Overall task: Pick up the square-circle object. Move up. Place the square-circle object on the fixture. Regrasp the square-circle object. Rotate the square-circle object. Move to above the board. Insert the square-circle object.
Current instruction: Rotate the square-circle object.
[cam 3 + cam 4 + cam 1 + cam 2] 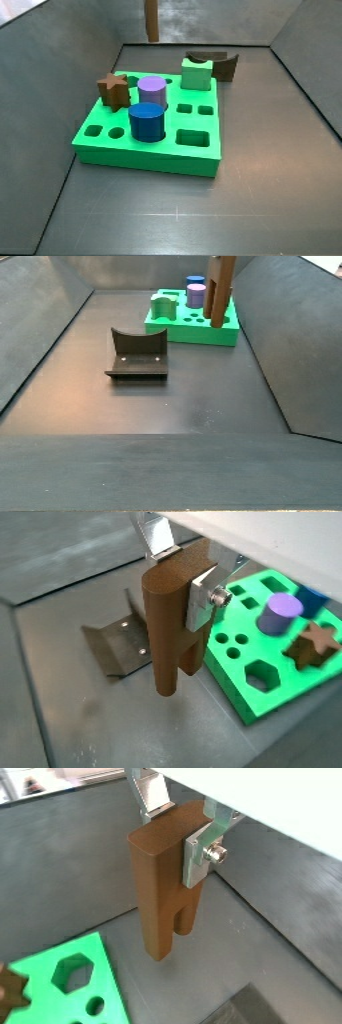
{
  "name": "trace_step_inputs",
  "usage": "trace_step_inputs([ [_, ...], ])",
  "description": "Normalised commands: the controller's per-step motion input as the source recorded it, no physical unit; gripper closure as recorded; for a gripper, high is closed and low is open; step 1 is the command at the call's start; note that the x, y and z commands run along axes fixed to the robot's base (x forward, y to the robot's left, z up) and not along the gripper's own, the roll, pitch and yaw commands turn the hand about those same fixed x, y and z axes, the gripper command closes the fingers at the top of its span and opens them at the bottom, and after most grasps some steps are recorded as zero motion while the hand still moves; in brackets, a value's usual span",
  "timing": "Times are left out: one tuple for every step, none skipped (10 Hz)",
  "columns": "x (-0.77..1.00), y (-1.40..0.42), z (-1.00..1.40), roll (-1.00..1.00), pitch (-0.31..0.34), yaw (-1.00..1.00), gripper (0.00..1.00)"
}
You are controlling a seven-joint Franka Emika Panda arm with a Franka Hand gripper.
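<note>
**Held peg and bench contents, one moment**

Gripper [181, 582]: raised above the floor, jaws clamped on the upper part of the square-circle object [167, 632]. Silver finger plate [201, 853] with a screw pressed flat against one side of the bar in both wrist views.

Square-circle object: slim brown bar, hanging upright, lower end free and clear of the floor. In a side view [223, 291] it stood in front of the board's near right part; in a side view [150, 20] only its lower end showed at the upper frame edge, behind the board.

Board [201, 155]: bright green square slab lying flat on the dark floor, shaped holes in its top. Standing on it: blue cylinder [146, 123], purple cylinder [152, 92], brown star-shaped peg [114, 90], pale green notched peg [198, 73].

Fixture [136, 354]: dark bracket on a base plate, on the floor, apart from the board. In a wrist view [118, 647] it lay just beyond the bar, untouched.

Same bracket in a side view: just behind the board, beside the pale green peg.
</note>
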Motion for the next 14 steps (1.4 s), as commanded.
trace_step_inputs([
  [0.00,0.00,0.00,-0.12,0.059,-0.80,1.00],
  [0.01,0.01,0.01,-0.12,0.057,-0.49,1.00],
  [0.01,0.01,0.01,-0.12,0.057,-0.37,1.00],
  [0.00,0.00,-1.00,-0.32,0.056,-0.19,1.00],
  [0.01,0.00,-1.00,-0.32,0.045,-0.14,1.00],
  [0.02,0.02,-1.00,-0.26,-0.006,-0.09,1.00],
  [0.02,0.02,-1.00,-0.23,-0.026,-0.07,1.00],
  [0.01,0.02,-1.00,-0.19,-0.052,-0.05,1.00],
  [0.01,0.02,-1.00,-0.18,-0.061,-0.05,1.00],
  [0.01,0.03,-0.88,-0.18,-0.059,-0.05,1.00],
  [0.01,0.03,-0.70,-0.17,-0.058,-0.04,1.00],
  [0.01,0.03,-0.47,-0.17,-0.057,-0.04,1.00],
  [0.01,0.03,-0.29,-0.16,-0.055,-0.04,1.00],
  [0.01,0.03,-0.18,-0.16,-0.055,-0.04,1.00],
])
